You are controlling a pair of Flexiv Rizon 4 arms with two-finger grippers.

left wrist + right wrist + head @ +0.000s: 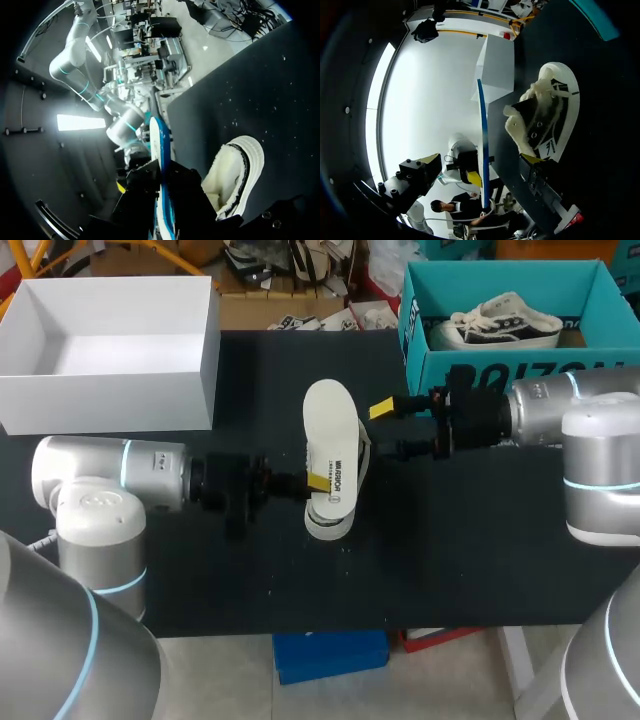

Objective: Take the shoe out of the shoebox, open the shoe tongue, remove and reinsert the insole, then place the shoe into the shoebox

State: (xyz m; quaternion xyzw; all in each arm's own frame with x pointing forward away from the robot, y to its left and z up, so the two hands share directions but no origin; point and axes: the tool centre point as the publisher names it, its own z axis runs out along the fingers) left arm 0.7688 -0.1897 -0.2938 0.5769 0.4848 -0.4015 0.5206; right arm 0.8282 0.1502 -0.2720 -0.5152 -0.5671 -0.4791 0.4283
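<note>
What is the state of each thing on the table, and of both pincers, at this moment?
White foam insole: out of the shoe, held by one pincer.
Black-and-white canvas shoe: lying on the dark table, outside both boxes.
Teal cardboard shoebox: open, with a second shoe inside.
White cardboard box: open.
Left pincer: shut on the insole.
Right pincer: open, beside the shoe.

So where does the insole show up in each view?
Head view: the insole is mid-table, broad face up, over the shoe, held by the left gripper.
Left wrist view: the insole is edge-on in that gripper, with the shoe beside it.
Right wrist view: the insole is a thin blue edge ahead of the open right gripper.
Shared landmark: the shoe.
</note>
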